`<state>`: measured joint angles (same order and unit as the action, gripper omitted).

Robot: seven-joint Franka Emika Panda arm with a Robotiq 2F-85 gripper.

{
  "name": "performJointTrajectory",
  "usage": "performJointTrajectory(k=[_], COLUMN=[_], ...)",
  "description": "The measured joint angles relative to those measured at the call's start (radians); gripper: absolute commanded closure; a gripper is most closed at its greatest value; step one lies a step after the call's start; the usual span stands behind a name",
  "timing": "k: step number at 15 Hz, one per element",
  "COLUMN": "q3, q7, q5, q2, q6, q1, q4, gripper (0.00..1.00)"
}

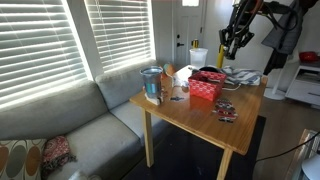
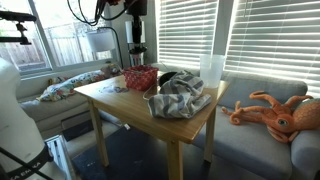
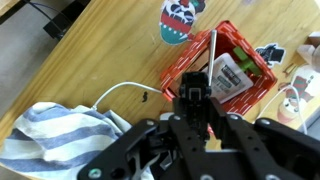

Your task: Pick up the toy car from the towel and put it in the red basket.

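In an exterior view the gripper [image 1: 233,44] hung well above the red basket [image 1: 205,87]. In an exterior view the gripper [image 2: 137,50] stood directly over it. Wrist view: jaws were clamped on a small dark item, judged to be the toy car [image 3: 193,97]. The basket lay just ahead and the towel [image 3: 60,135] aside.

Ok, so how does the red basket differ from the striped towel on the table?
The red basket is a stiff, open-topped container standing on its base, while the towel is soft cloth crumpled in a heap. The basket is red and the towel is blue-and-white striped. The basket holds a packet, and the towel contains nothing that shows. Both rest on the wooden table.
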<state>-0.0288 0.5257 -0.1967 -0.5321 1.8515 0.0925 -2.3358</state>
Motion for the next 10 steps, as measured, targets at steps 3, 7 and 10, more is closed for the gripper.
performJointTrajectory(k=[3, 7, 10], q3=[-0.028, -0.066, -0.078], q7=[0.0, 0.023, 0.043], q5=[-0.035, -0.058, -0.059], q2=[0.009, 0.054, 0.1], q6=[0.009, 0.077, 0.128], q1=[-0.03, -0.041, -0.042], q4=[-0.004, -0.019, -0.019], gripper=[0.93, 0.93, 0.93])
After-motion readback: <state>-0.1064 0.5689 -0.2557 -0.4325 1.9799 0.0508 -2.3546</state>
